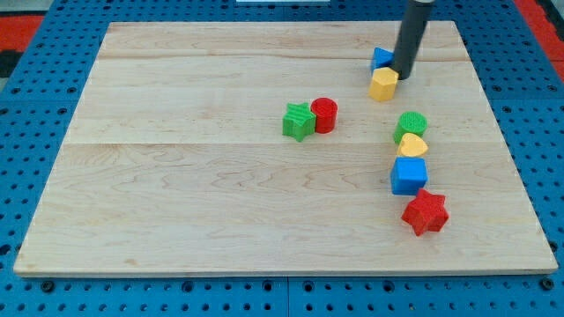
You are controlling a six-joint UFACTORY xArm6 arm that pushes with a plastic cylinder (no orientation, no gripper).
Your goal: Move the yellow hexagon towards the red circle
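The yellow hexagon (383,84) lies on the wooden board (220,194) at the view's upper right. My tip (404,75) rests against the hexagon's upper right side. A blue block (381,58), partly hidden by the rod, sits just above the hexagon. The red circle (324,115) lies near the board's middle, down and to the left of the hexagon. A green star (300,121) touches the red circle's left side.
Down the view's right side stand a green circle (411,125), a yellow block (412,145), a blue cube (409,175) and a red star (426,212), close together in a column. Blue pegboard surrounds the board.
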